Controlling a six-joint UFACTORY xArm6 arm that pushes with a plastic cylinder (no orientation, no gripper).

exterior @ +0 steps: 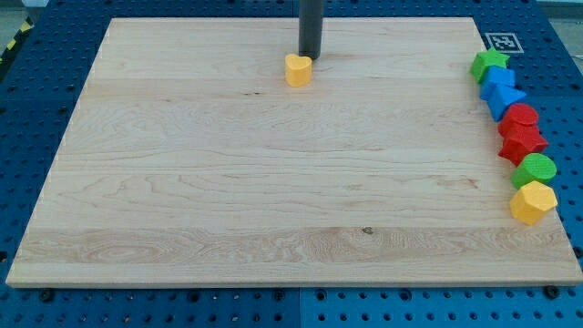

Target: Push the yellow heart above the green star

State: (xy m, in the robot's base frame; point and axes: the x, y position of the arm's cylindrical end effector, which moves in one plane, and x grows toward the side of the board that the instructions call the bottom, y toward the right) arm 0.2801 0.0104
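Observation:
The yellow heart [297, 69] lies on the wooden board near the view's top, about midway across. My tip [311, 57] stands just to the upper right of the heart, touching or nearly touching it. The green star [489, 65] sits at the board's right edge near the top, far to the right of the heart.
Down the board's right edge below the green star lie a blue block [498, 80], another blue block [506, 99], a red block [520, 118], a red star [522, 143], a green round block [535, 169] and a yellow hexagon [533, 202]. A marker tag [498, 41] lies beyond the top right corner.

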